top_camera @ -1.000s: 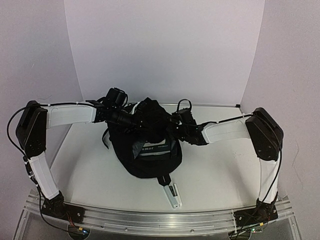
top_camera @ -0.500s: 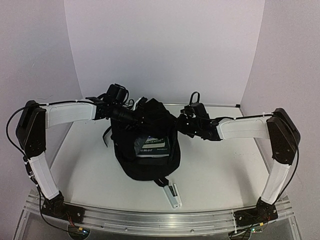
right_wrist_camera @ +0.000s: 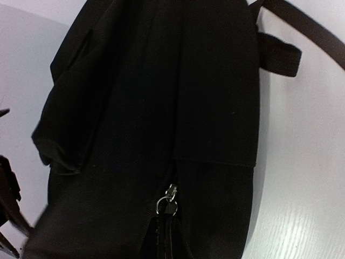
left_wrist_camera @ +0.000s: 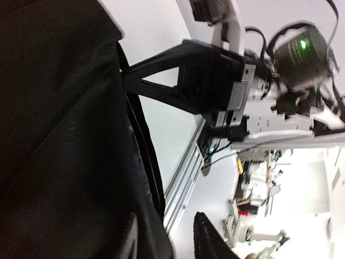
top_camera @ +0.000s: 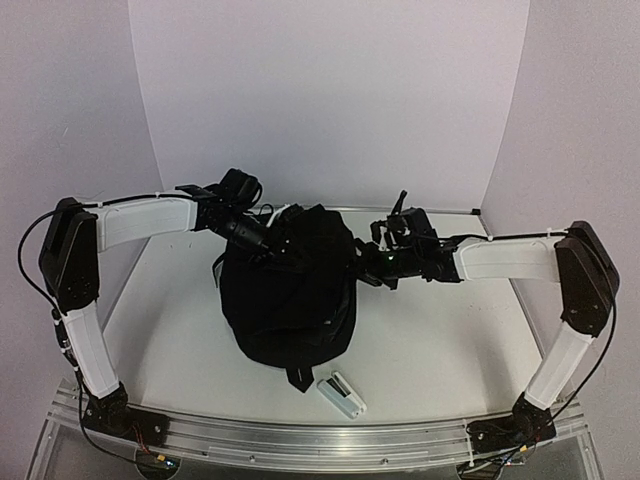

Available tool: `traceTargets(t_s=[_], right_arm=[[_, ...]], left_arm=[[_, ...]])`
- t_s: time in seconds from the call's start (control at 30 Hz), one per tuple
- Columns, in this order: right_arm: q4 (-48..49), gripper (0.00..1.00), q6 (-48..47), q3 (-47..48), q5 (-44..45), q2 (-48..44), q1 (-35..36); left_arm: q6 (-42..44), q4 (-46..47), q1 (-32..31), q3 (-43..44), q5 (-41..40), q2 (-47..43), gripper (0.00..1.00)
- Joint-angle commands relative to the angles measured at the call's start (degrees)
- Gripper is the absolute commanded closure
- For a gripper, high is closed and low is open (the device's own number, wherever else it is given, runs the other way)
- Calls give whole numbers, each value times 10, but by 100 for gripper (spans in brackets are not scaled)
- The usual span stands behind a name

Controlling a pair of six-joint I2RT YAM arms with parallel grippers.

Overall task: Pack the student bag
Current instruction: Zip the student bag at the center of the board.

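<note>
Student bag (top_camera: pixel 290 300): table (top_camera: pixel 440 340) centre, slumped. The book cover that showed in its mouth half a second ago is now covered; only black fabric faces up.
Zipper pull (right_wrist_camera: pixel 170 198): on the bag's seam, right wrist view.
Left end effector (top_camera: pixel 262 243): at the bag's top middle, fingers (left_wrist_camera: pixel 207 243) spread.
Right end effector (top_camera: pixel 368 262): at the bag's right edge, pressed together, arm stretched farther out than before; any hold on fabric cannot be told.
White oblong item (top_camera: pixel 342 393): near front edge, now lying more slantwise.
</note>
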Motion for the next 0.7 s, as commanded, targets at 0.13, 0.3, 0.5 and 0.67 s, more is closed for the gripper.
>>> traceTargets(t_s=[0.13, 0.3, 0.5, 0.67], right_arm=[[-19, 100, -23, -14, -120, -55, 3], [-20, 100, -22, -29, -113, -70, 3], [-20, 100, -17, -50, -110, -77, 3], [-20, 100, -13, -63, -106, -82, 3]], left_arm=[[39, -26, -1, 60, -35, -35, 30], [44, -30, -28, 127, -186, -3, 24], [97, -115, -89, 229, -419, 67, 17], [107, -149, -111, 288, -519, 133, 12]])
